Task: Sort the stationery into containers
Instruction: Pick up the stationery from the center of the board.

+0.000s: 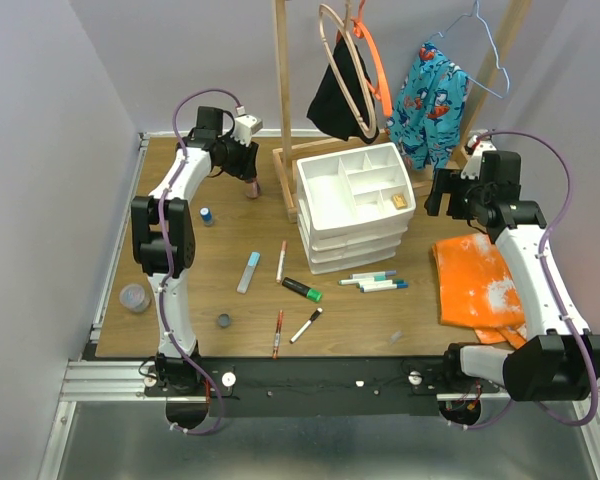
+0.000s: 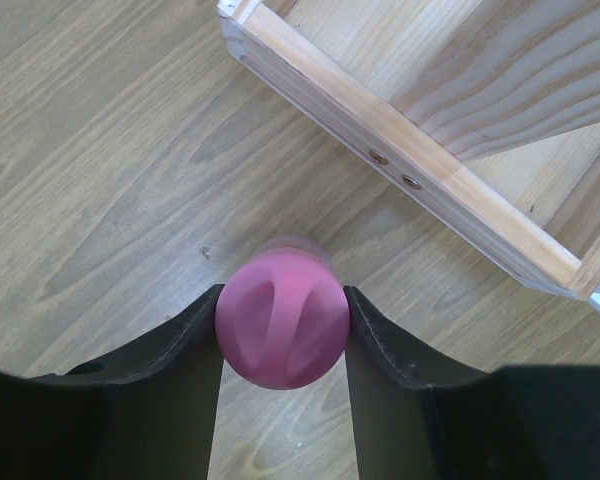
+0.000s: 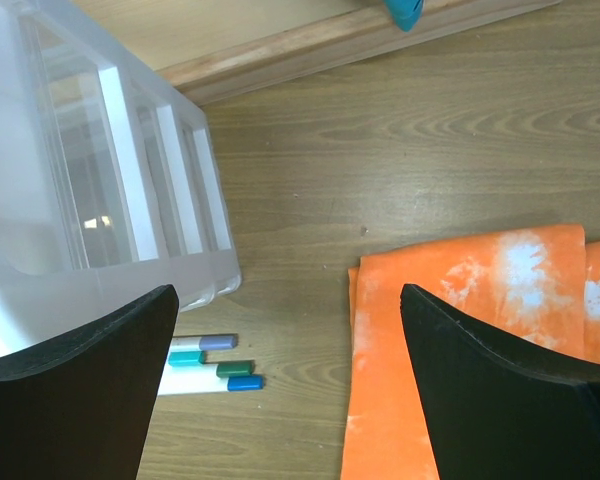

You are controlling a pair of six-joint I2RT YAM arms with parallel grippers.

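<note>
My left gripper (image 1: 251, 181) (image 2: 282, 305) is at the back left of the table, its two fingers pressed against both sides of the pink-capped bottle (image 2: 282, 320) (image 1: 253, 191), which stands on the wood. The white drawer organiser (image 1: 355, 250) (image 3: 100, 170) stands mid-table with a divided tray on top. My right gripper (image 1: 440, 195) (image 3: 290, 310) hangs open just right of it, holding nothing. Loose on the table lie a small blue-capped bottle (image 1: 206, 215), a light-blue bar (image 1: 248, 271), a green-capped marker (image 1: 302, 289), a red pen (image 1: 277, 333) and several capped markers (image 1: 373, 281) (image 3: 215, 365).
The wooden rack base (image 2: 410, 160) lies close to the right of the pink bottle, with clothes hanging above it. An orange cloth (image 1: 475, 280) (image 3: 460, 340) lies under the right arm. A tape roll (image 1: 134, 297) sits at the table's left edge.
</note>
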